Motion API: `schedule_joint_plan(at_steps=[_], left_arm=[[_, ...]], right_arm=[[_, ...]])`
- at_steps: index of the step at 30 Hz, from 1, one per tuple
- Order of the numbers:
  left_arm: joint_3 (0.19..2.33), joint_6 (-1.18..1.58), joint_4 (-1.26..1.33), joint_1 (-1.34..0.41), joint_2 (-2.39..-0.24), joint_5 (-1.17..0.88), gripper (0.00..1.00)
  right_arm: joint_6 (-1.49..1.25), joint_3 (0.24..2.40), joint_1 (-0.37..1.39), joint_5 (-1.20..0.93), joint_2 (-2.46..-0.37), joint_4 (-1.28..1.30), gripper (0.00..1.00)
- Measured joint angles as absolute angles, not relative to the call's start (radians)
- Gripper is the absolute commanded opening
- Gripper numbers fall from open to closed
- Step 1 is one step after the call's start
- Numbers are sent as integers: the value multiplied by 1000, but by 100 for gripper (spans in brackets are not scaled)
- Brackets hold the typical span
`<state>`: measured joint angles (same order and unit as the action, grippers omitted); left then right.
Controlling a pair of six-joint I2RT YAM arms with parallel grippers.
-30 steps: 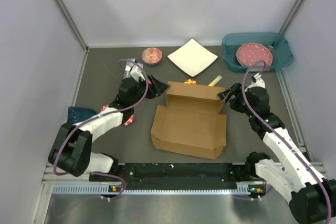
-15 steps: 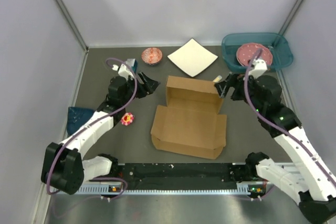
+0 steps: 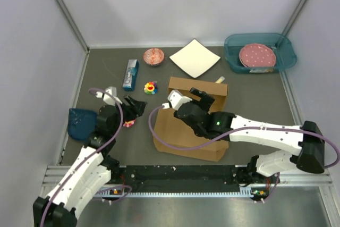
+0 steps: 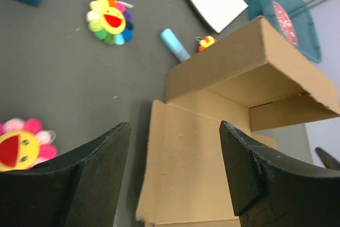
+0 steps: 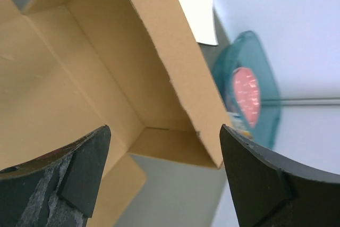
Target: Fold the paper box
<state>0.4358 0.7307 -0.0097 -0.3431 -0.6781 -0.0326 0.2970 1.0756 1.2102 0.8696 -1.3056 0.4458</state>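
Observation:
The brown paper box [image 3: 180,139] lies in the middle of the table. Its base is flat and its back panel [image 3: 197,84] stands upright with side flaps folded in. My right arm reaches across the box, and its gripper [image 3: 204,98] hangs open and empty over the base near the upright panel. The right wrist view shows the box's inner corner [image 5: 106,78] between the open fingers of the right gripper [image 5: 164,128]. My left gripper [image 3: 135,106] is open and empty, left of the box and apart from it. In the left wrist view the left gripper [image 4: 174,128] faces the box's left edge [image 4: 212,131].
A white paper sheet [image 3: 194,58], a red bowl [image 3: 154,56] and a teal tray [image 3: 234,41] holding a pink plate [image 3: 257,55] stand at the back. A blue carton [image 3: 130,74], a sunflower toy [image 3: 151,87], a pink flower toy [image 3: 129,123] and a dark blue cloth [image 3: 81,122] lie at the left.
My right arm has swung from the box's right side across to over its base. My left arm has pulled back from the box's back-left corner toward the near left, uncovering the carton and sunflower toy.

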Motion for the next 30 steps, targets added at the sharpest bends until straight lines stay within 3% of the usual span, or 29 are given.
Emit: schedule_joint_plan(at_steps=[6, 13, 16, 17, 20, 26, 30], left_arm=[[358, 731, -92, -343, -535, 25, 74], [354, 717, -139, -343, -524, 50, 74], [354, 713, -152, -343, -522, 60, 73], [354, 711, -156, -343, -521, 65, 73], [354, 704, -168, -343, -519, 88, 73], [354, 701, -191, -343, -519, 119, 73], [354, 699, -199, -343, -512, 123, 72]], right_arm=[[528, 1042, 1201, 972, -1385, 302, 79], [673, 1044, 1166, 980, -1524, 187, 70], [709, 1050, 1141, 981, -1569, 163, 56], [718, 1050, 1131, 984, -1579, 153, 45], [766, 1052, 1107, 1002, -1605, 97, 29], [845, 1051, 1086, 1037, -1622, -19, 14], [869, 1051, 1078, 1043, -1632, -39, 10]])
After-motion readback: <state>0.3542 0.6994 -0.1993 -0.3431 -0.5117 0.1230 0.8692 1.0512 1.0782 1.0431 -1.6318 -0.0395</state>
